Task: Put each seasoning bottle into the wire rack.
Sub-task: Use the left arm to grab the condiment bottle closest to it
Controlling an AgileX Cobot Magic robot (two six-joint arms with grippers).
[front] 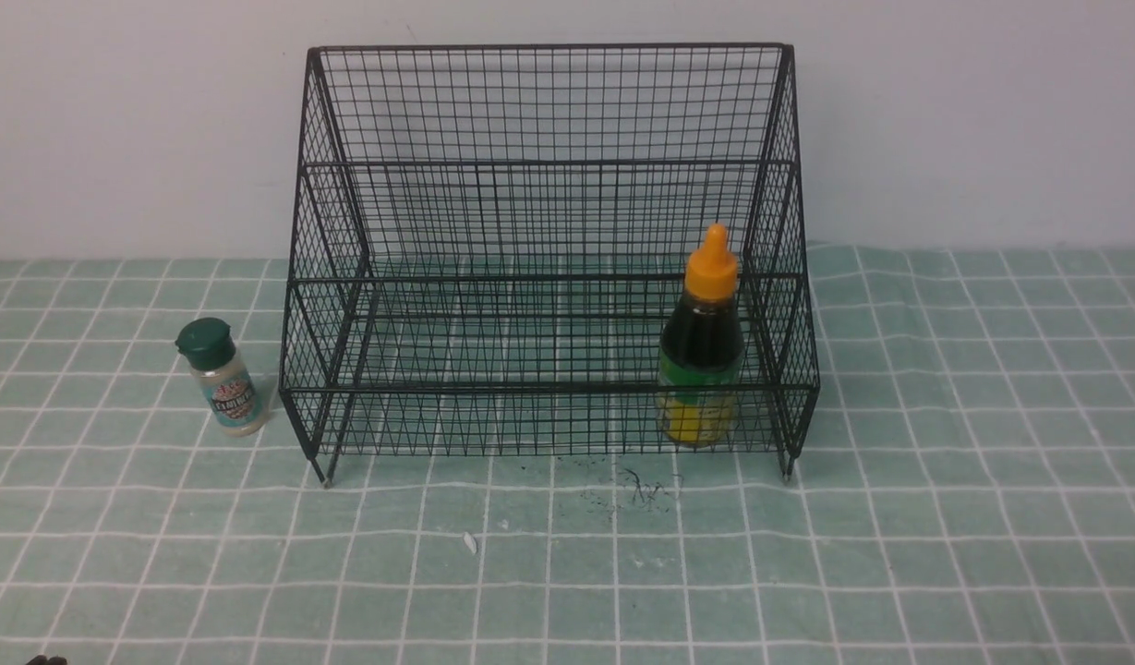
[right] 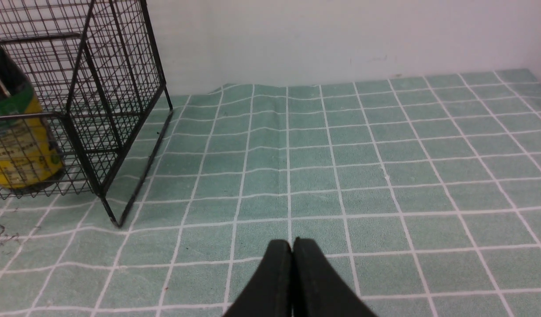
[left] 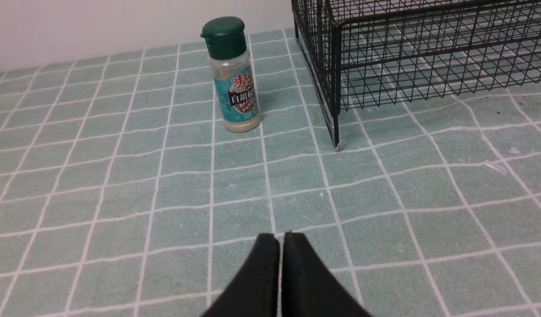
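The black wire rack (front: 549,166) stands at the back middle of the table. The dark-liquid bottle with the orange nozzle cap (front: 703,342) stands upright inside the rack's lowest tier, at its right end; it also shows in the right wrist view (right: 15,132). The small shaker with the dark green cap (front: 220,377) stands upright on the cloth just left of the rack; it also shows in the left wrist view (left: 233,77). My left gripper (left: 281,236) is shut and empty, low over the cloth, well short of the shaker. My right gripper (right: 292,242) is shut and empty, right of the rack (right: 98,88).
A green checked cloth (front: 946,517) covers the table up to a white wall. Dark scribble marks (front: 641,488) and a small white scrap (front: 470,543) lie on the cloth in front of the rack. The rack's front left foot (left: 336,143) stands near the shaker.
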